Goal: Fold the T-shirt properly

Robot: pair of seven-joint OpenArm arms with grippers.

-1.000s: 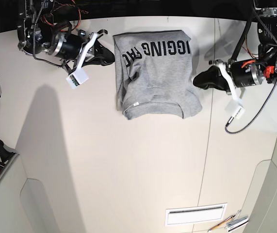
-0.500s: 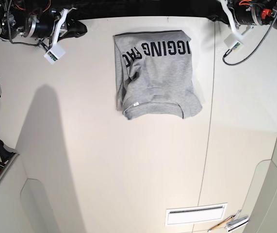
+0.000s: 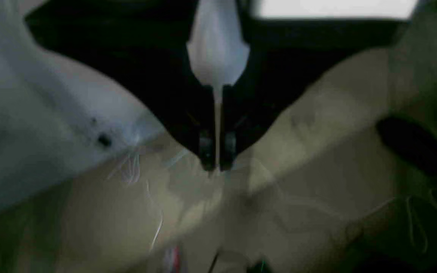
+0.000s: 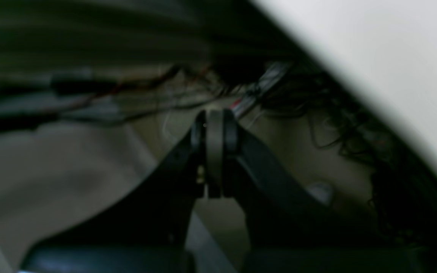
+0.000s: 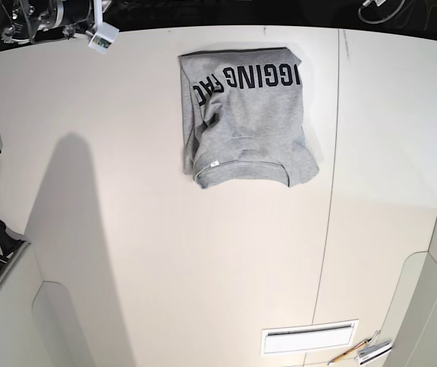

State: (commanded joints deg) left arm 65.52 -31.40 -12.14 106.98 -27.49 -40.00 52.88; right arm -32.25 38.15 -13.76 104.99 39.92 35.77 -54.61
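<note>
T-shirt (image 5: 245,115) at 12 o'clock, folded, soft, limp | we'd pinch its 6 o'clock hem corners | left gripper (image 3: 216,167), right gripper (image 4: 214,125) both clenched, empty

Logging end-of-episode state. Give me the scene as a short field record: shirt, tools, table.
shirt: T-shirt folded into a compact rectangle, lettering side up, collar edge toward the near side
shirt position: far centre of the table, lying flat
shirt contact: nothing touching it
left tool: left tool fingers closed together, nothing between them, off the table area
right tool: right tool fingers closed together, empty
arms in base view: only part of one arm shows at the far left corner, and a sliver of the other at the far right corner
other: small items at the near right edge, too small to identify
</note>
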